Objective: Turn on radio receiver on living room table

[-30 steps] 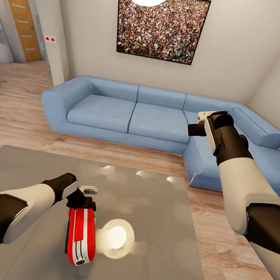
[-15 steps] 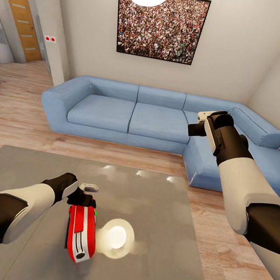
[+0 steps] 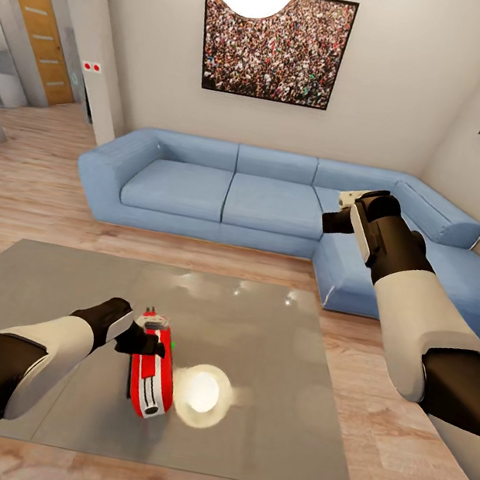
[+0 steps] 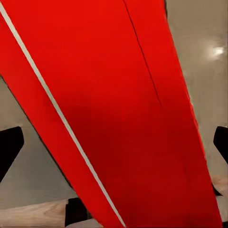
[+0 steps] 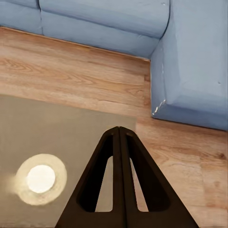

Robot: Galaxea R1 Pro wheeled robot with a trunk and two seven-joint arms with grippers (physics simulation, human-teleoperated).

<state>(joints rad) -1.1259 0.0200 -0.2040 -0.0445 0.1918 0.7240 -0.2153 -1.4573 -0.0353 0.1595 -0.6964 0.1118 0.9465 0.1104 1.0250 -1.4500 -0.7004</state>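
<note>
Resting on the glossy grey rectangular coffee table (image 3: 253,431), a small red-and-white rounded portable radio (image 3: 150,372) lies on its side near the table's middle, just beside a bright round reflection of a ceiling lamp (image 3: 201,392). The robot's left gripper (image 3: 145,337) sits at the radio's far end, touching or nearly touching it; in the left wrist view the radio's red body (image 4: 114,114) passes close between the 2 dark fingertips (image 4: 8,147), which stand wide apart at the picture's edges. The right gripper (image 3: 340,210) is raised well above the table, in front of a blue corner sofa (image 3: 231,199); its 2 dark fingers (image 5: 121,190) are pressed together, holding nothing. Behind the sofa, a framed crowd photograph (image 3: 276,34) hangs on a beige wall above the light wood floor (image 3: 35,196).
</note>
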